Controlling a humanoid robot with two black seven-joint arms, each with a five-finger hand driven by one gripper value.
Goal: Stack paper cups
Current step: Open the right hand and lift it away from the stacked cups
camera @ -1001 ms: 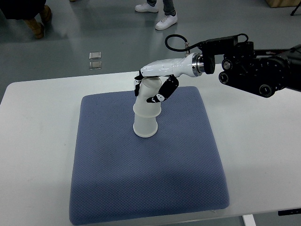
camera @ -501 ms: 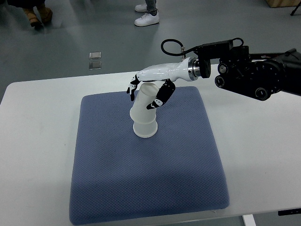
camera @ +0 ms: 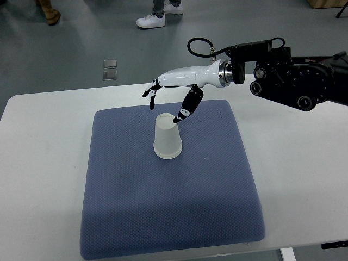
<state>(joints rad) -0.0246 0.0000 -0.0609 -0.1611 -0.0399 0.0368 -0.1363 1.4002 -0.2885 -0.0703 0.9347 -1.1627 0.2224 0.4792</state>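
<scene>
Paper cups (camera: 166, 137) sit nested upside down just below your right hand's (camera: 173, 93) spread, empty fingers (camera: 184, 112); light, thin-walled, crushable, so pinch gently around the upper wall.

A white table (camera: 49, 163) fills most of the view, with a blue-grey textured mat (camera: 168, 206) lying across its middle. Beyond the far edge is a smooth grey-green floor (camera: 70, 38) with a soft sheen. A small square metal plate (camera: 110, 70) is set into it. At the top edge a person's white sneaker (camera: 150, 20) and a brown shoe (camera: 50, 15) show.
</scene>
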